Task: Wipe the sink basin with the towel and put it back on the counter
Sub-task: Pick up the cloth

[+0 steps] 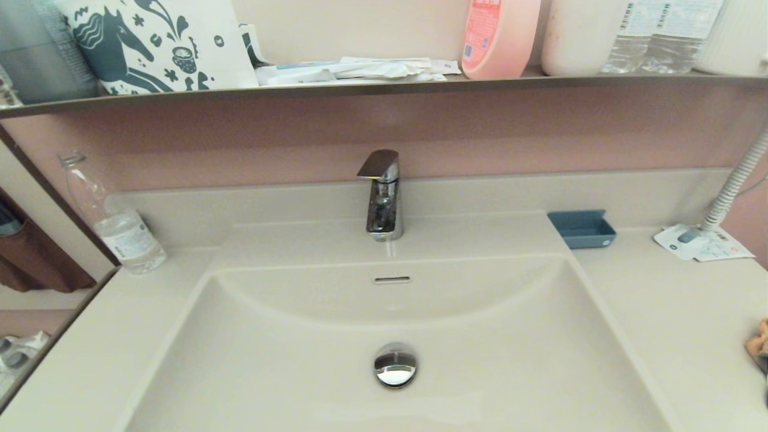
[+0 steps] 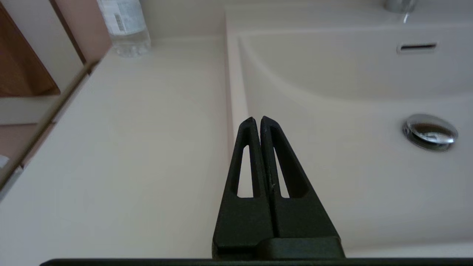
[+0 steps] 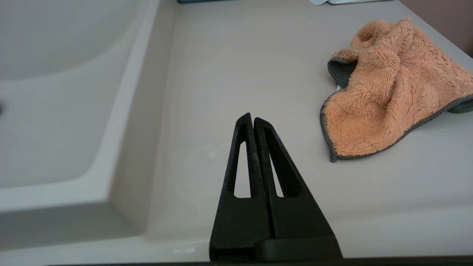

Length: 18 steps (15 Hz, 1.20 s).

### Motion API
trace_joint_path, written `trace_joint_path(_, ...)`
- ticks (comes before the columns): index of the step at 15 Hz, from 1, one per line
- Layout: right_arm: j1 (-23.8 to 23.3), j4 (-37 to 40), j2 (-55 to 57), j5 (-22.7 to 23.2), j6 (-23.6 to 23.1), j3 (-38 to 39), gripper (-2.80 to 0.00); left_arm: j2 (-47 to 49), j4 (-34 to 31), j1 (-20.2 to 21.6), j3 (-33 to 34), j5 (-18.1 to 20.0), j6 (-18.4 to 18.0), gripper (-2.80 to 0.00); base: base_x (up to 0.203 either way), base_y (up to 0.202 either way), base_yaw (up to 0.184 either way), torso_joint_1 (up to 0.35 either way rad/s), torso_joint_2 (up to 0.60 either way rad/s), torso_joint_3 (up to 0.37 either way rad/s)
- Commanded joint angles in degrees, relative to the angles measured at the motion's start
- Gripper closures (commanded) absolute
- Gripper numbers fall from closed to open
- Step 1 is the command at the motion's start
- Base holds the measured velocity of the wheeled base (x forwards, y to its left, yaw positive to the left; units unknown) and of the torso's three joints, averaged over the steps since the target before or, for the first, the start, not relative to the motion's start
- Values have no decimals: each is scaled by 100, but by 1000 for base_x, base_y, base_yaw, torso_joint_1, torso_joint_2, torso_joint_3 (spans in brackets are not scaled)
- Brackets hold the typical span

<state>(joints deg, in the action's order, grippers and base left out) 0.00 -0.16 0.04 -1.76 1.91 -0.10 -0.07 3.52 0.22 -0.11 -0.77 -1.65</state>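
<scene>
Step in hand, by my reading: pre-grasp, nothing picked up yet. The towel (image 3: 391, 92) lies crumpled on the counter (image 3: 236, 74), on the robot's right of the sink basin (image 1: 384, 312) and well apart from its rim; in the head view only a tan corner shows at the right edge of the frame. The right gripper (image 3: 252, 120) hangs above the counter between the basin's right rim and the towel, jaws clenched together, holding nothing. The left gripper (image 2: 257, 121) sits over the basin's left rim, jaws likewise pressed together and empty; it looks parked. Next move, as I judge it: the right jaws must part, the arm shift away from the basin toward the towel, then drop onto a raised fold, since the cloth is soft and bunched and a flat edge would be hard to pinch. The basin interior looks dry and bare but for the drain plug (image 1: 395, 365) at its floor and the overflow slot (image 1: 392, 279) in the curved back wall. Surroundings, all relative to the basin: faucet (image 1: 382, 195) directly behind it, blue dish (image 1: 581, 228) behind its right corner, water bottle (image 1: 114, 216) behind its left corner, shelf (image 1: 384, 89) with bottles and paper packets above and behind.
</scene>
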Motion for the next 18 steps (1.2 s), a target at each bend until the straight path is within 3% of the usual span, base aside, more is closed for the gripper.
trace_joint_path(1,0,-2,5,0,2,1,0,7,-106,4,11,17,2,0,0,0,0,0,0,0)
trace_joint_path(4,0,-2,5,0,2,1,0,7,-362,4,11,85,175,0,0,0,0,0,0,0)
trace_joint_path(18,0,7,5,0,-147,1,0,7,-369,-21,11,94,167,0,0,0,0,0,0,0)
